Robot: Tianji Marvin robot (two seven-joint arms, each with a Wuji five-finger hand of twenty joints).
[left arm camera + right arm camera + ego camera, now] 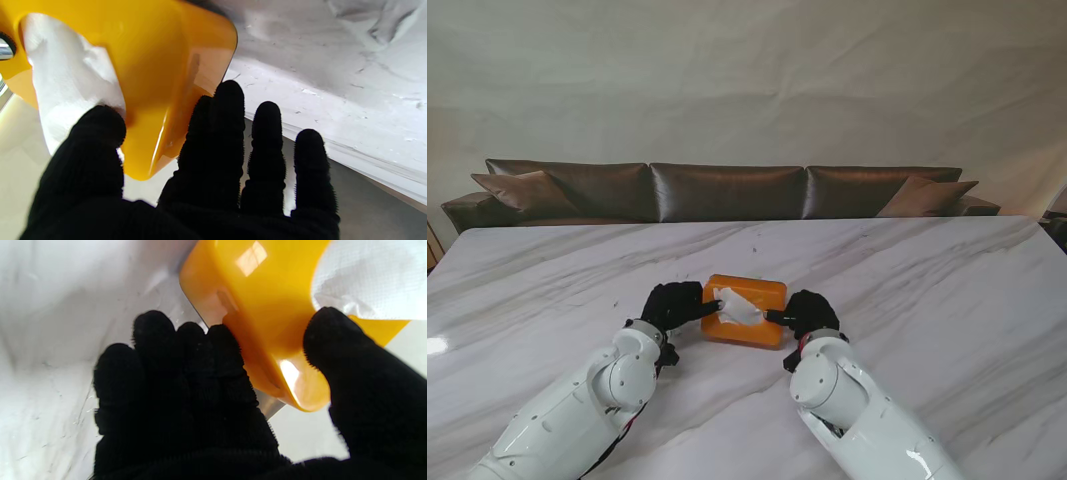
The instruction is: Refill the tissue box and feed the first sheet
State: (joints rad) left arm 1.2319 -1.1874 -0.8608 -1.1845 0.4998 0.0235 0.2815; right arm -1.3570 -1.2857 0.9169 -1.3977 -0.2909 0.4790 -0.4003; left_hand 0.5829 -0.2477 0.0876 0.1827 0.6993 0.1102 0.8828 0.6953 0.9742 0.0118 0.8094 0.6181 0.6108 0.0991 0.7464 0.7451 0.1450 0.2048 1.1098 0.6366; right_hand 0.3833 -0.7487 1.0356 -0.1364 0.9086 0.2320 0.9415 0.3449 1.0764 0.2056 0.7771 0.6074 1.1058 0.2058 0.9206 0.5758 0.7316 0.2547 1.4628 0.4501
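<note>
On the marble worktop (927, 290), the orange tissue box (760, 290) sits between both arms, each robot hand, left (672, 304) and right (811, 311), clasping one end. A white sheet (739, 306) stands through the slot; uneven squeezing could skid the box or tear it.

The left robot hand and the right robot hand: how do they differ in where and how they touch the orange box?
The left robot hand is at the box's left end, the right robot hand at its right end. The left thumb reaches onto the white tissue; the right thumb rests beside the tissue's edge. Left fingers look spread apart, right fingers bunched together. Both wear black gloves.
</note>
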